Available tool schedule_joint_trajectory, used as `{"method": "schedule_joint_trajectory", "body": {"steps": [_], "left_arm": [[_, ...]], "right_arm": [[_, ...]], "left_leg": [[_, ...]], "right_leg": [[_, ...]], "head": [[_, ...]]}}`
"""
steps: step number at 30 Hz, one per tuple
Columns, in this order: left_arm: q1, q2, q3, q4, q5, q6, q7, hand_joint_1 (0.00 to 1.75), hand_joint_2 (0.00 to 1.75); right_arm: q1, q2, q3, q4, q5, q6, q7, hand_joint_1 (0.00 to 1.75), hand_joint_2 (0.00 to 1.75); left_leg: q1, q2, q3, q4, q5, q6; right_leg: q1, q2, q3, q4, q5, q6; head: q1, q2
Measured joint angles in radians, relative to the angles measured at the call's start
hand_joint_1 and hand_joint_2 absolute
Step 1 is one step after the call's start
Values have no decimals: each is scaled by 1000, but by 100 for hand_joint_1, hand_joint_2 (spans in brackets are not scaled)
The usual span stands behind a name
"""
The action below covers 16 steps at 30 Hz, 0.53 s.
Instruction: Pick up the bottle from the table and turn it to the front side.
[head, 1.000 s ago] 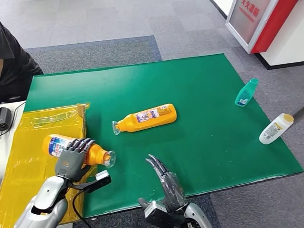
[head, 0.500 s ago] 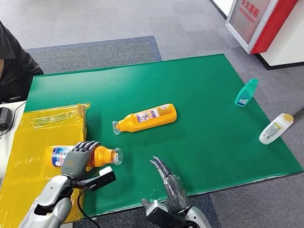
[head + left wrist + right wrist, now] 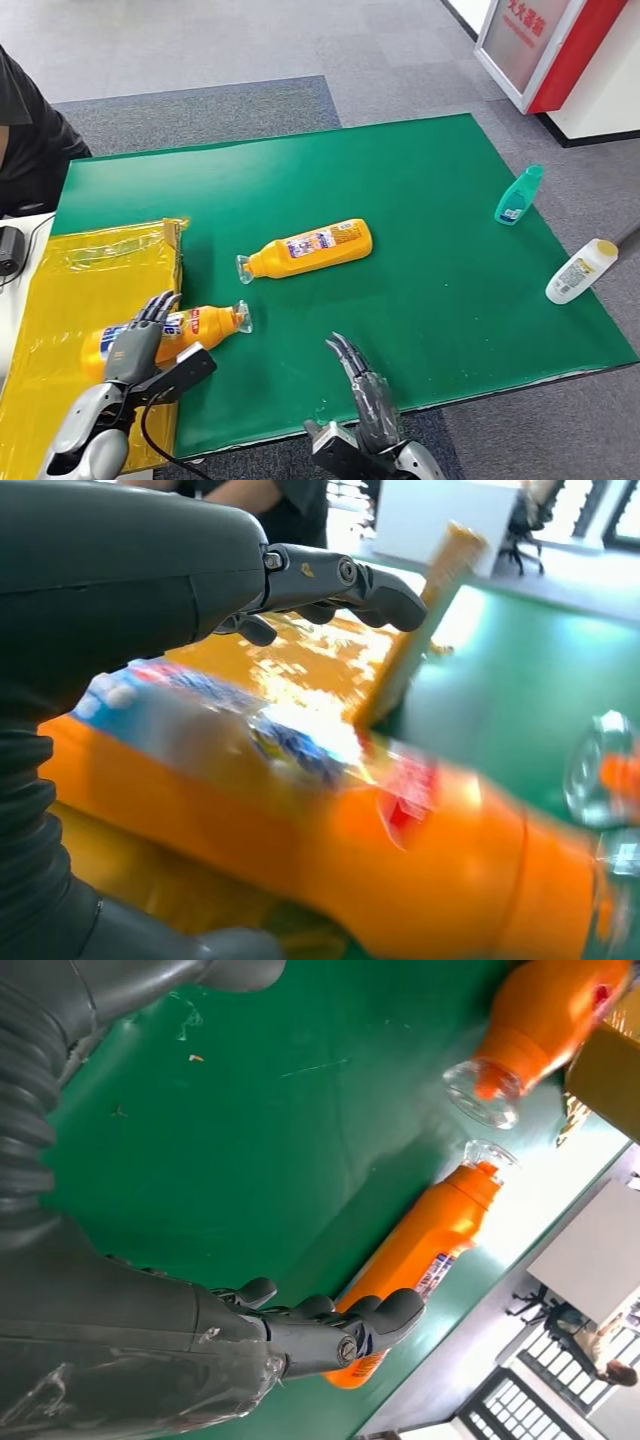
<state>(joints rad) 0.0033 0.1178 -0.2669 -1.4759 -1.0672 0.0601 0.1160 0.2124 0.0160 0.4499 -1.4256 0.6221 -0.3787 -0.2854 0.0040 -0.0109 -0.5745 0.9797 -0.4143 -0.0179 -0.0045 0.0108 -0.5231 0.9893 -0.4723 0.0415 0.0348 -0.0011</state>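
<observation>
An orange bottle [image 3: 204, 323] with a clear cap lies on its side, its base on the yellow package [image 3: 83, 270] and its neck over the green table [image 3: 453, 300]. My left hand [image 3: 138, 340] hovers over its labelled end, fingers stretched out and apart from it. In the left wrist view the bottle [image 3: 377, 840] lies blurred between my straight fingers [image 3: 332, 580] and the thumb, with a gap above it. A second orange bottle [image 3: 313, 246] lies on its side mid-table, label up. My right hand [image 3: 364, 390] is open at the table's front edge, holding nothing.
A teal bottle [image 3: 518, 195] and a white bottle [image 3: 581, 270] stand near the table's right edge. A person in dark clothes [image 3: 26, 140] sits at the far left. A red-and-white sign [image 3: 543, 40] stands on the floor at the back right.
My left hand has lowered the orange bottle toward me onto the yellow package and spread its fingers off it. The right hand has drawn back slightly.
</observation>
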Motion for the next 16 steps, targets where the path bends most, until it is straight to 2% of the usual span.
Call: {"method": "schedule_joint_trajectory", "body": {"steps": [7, 9, 13, 15, 16], "left_arm": [[128, -10, 136, -124, 125, 123, -103, 0, 175], [163, -22, 178, -160, 180, 156, -162, 0, 175], [239, -61, 290, -230, 362, 181, -388, 0, 175], [273, -92, 361, -259, 488, 126, -546, 0, 175], [281, -101, 381, -266, 523, 107, -590, 0, 175]], "right_arm": [[29, 0, -4, -6, -4, -15, -10, 0, 175], [32, 0, -4, -8, -4, -16, -11, 0, 175], [14, 3, 4, -4, -5, -15, -21, 0, 175], [-11, 8, 15, 4, -13, -15, -39, 0, 175], [-18, 9, 18, 7, -17, -15, -44, 0, 175]], "left_leg": [[0, 0, -1, 0, -1, -1], [0, 0, -1, 0, -1, -1], [0, 0, -1, 0, -1, -1], [0, 0, -1, 0, -1, -1], [0, 0, -1, 0, -1, -1]], "right_leg": [[0, 0, -1, 0, -1, 0], [0, 0, -1, 0, -1, 0], [0, 0, -1, 0, -1, 0], [1, 0, -1, 0, -1, 0], [1, 0, -1, 0, -1, 0]], "head": [[0, 0], [0, 0], [0, 0], [0, 0], [0, 0]]}}
